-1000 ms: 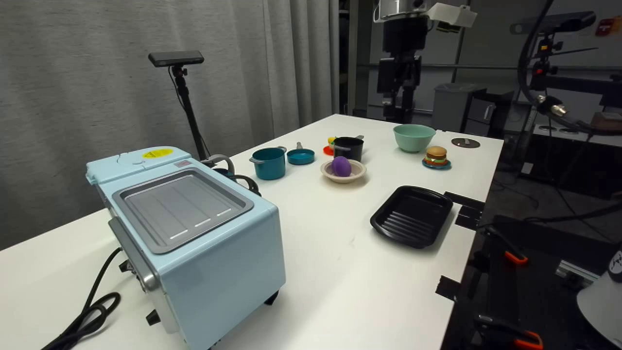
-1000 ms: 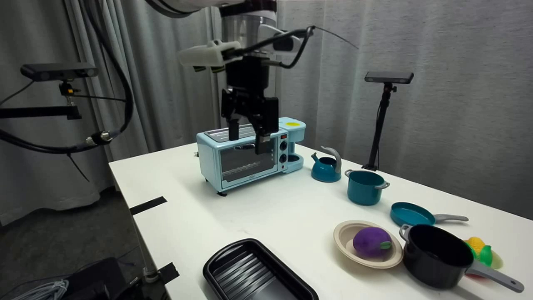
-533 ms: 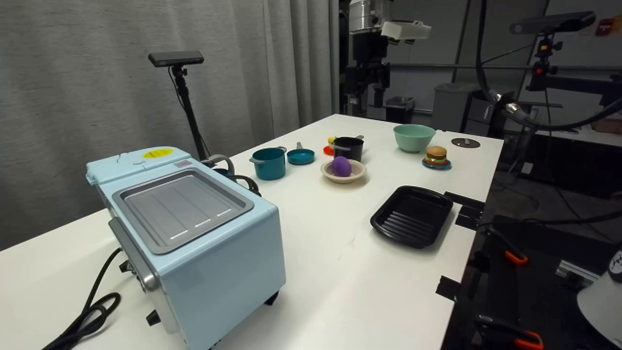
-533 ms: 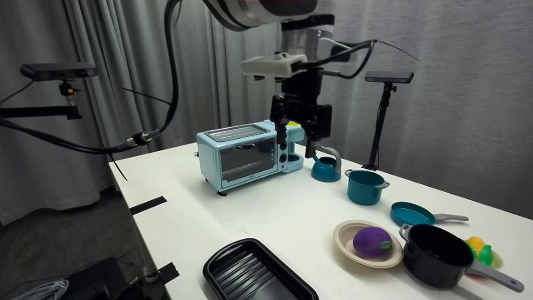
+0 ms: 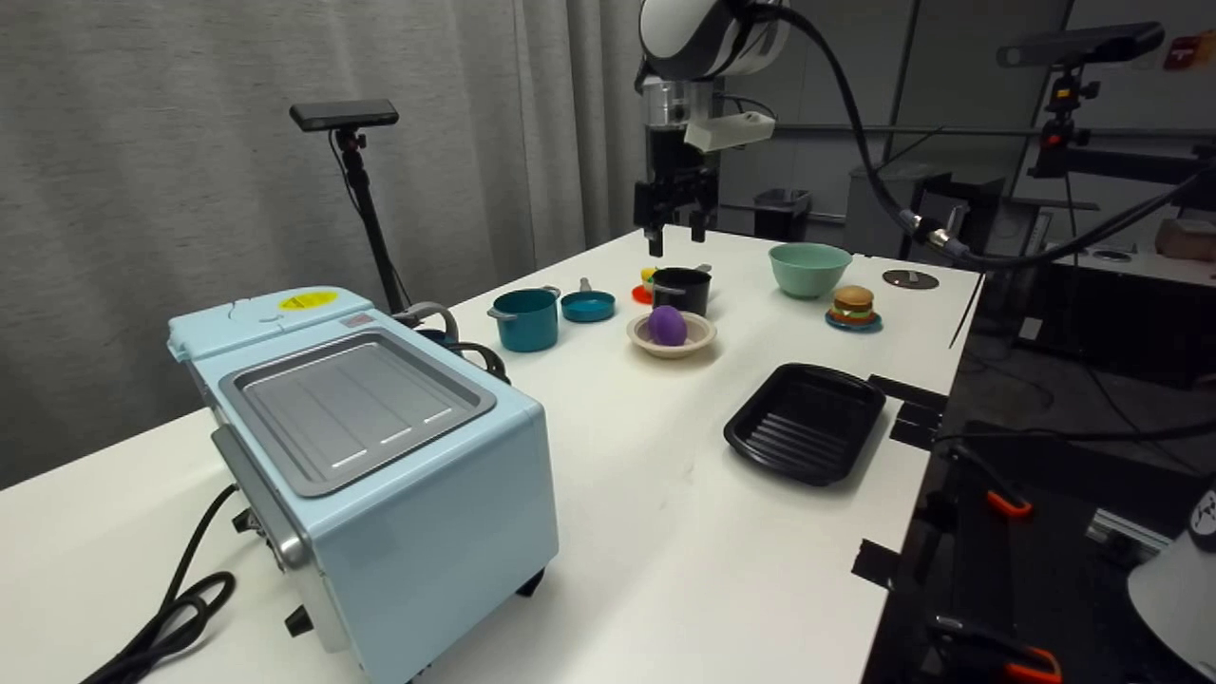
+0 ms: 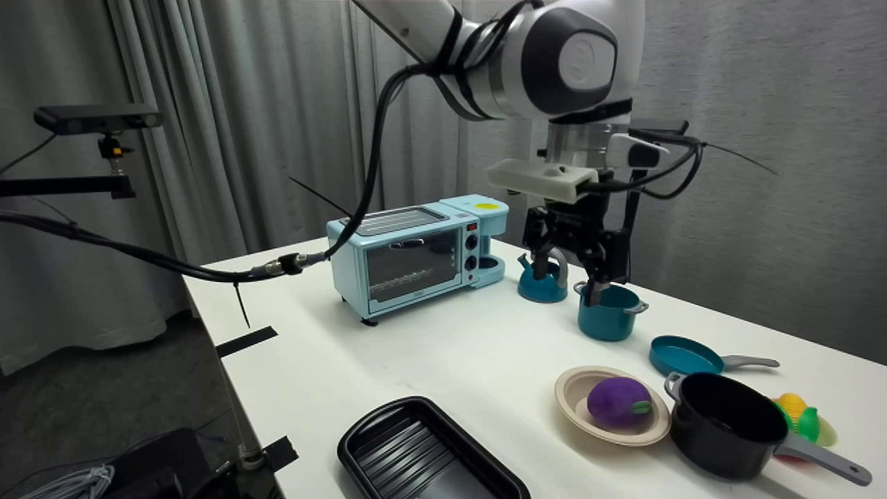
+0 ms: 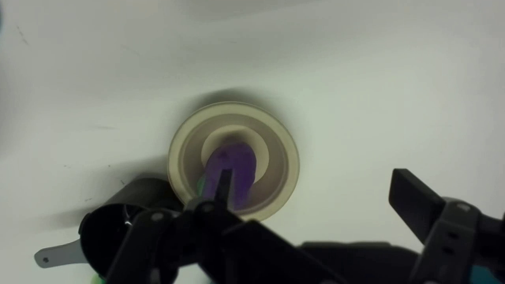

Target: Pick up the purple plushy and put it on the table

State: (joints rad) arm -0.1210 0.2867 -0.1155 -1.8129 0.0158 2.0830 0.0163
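The purple plushy [image 5: 667, 326] is roundish with a small green leaf and lies in a beige bowl [image 6: 572, 410] on the white table [image 6: 416, 357]. The plushy also shows in an exterior view [image 6: 617, 402] and in the wrist view [image 7: 244, 161]. My gripper [image 6: 566, 285] is open and empty, pointing down above the table, higher than the plushy and apart from it. In the wrist view my gripper [image 7: 313, 173] has its fingers wide apart. One finger [image 7: 225, 183] covers part of the plushy there; the gap shows bare table.
A black pot [image 6: 724, 423] stands right beside the bowl. A teal pan [image 6: 682, 355], teal pot [image 6: 603, 322], kettle [image 6: 542, 284] and blue toaster oven [image 6: 416, 263] stand along the table. A black ridged tray [image 5: 806, 423], mint bowl [image 5: 809, 269] and toy burger [image 5: 852, 304] are also there.
My arm has come lower and moved across the table, closer to the beige bowl. The gripper stays open. The plushy and the dishes have not moved.
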